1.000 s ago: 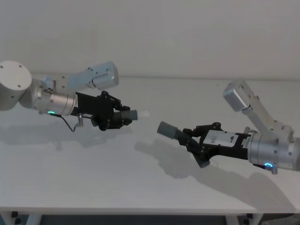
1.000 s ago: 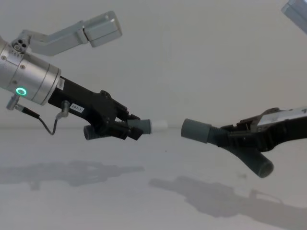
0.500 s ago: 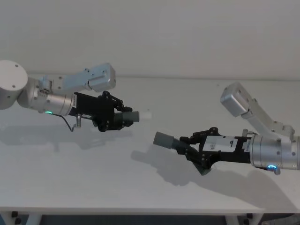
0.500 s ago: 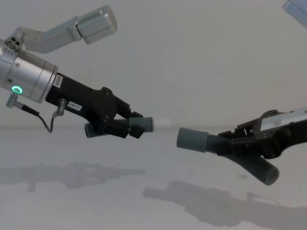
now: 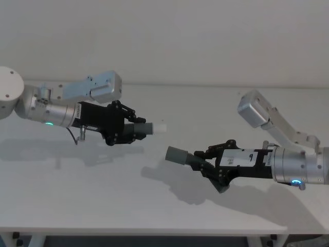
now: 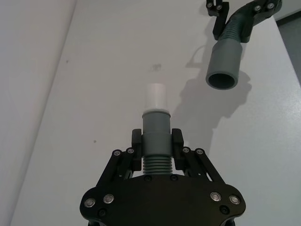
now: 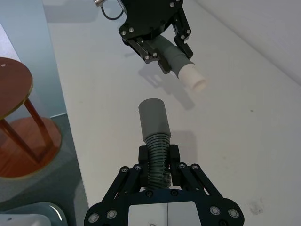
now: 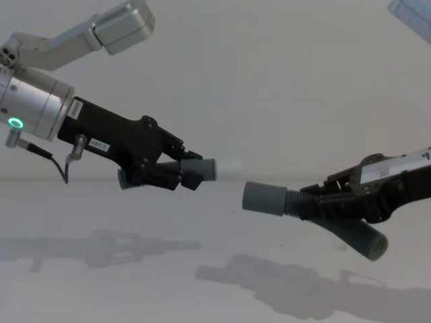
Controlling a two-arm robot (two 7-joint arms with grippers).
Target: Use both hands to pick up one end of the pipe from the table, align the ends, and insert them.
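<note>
Two pipe pieces are hanging above the white worktop, apart and not yet joined. At 9 o'clock in the head view, the left gripper is pinching the curved piece by its ribbed section, its white tip pointing toward 3 o'clock. At 4 o'clock, the right gripper is clamping the elbow piece at its ribbed bend, its collared mouth sitting slightly lower than the tip and facing 9 o'clock.
</note>
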